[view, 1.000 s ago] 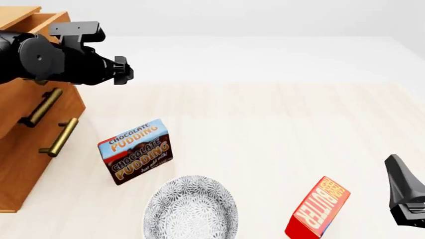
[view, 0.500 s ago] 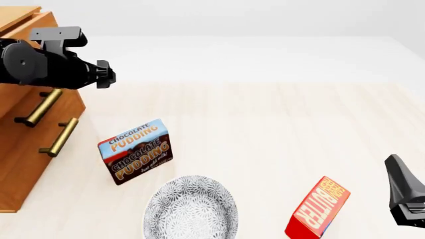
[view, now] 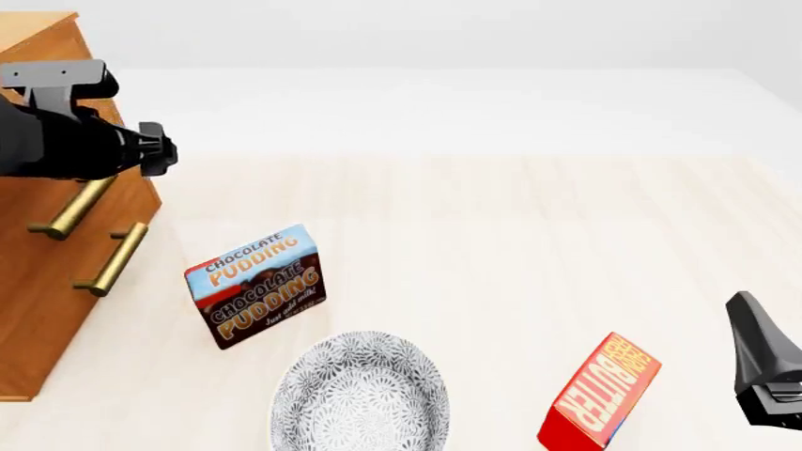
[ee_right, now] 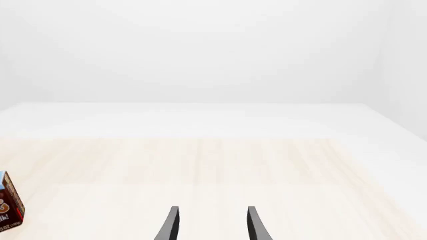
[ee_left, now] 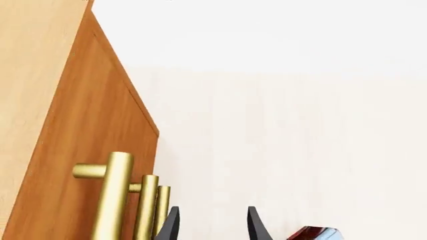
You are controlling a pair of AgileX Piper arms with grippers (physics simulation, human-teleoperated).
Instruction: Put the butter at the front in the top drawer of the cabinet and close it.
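The butter (view: 602,395) stands on the table near the front edge, right of centre, apart from both grippers. At the far left is the cabinet (view: 38,319), and its top drawer (view: 126,193) sits about flush with the lower one, brass handle (view: 69,211) showing. My left gripper (view: 157,150) hovers at the drawer's upper front corner. In the left wrist view the left gripper (ee_left: 213,225) is open and empty beside the brass handles (ee_left: 117,200). My right gripper (view: 749,319) rests right of the butter, and in its wrist view the right gripper (ee_right: 213,225) is also open and empty.
A Chocolate Pudding box (view: 257,285) stands left of centre, with its edge (ee_right: 8,207) in the right wrist view. A patterned plate (view: 361,395) lies in front of it. The lower drawer handle (view: 111,258) juts out. A red-and-blue box corner (ee_left: 312,233) shows in the left wrist view.
My left arm has moved left toward the cabinet. The top drawer has slid inward, and its open inside no longer shows. The right arm, butter and pudding box have not moved.
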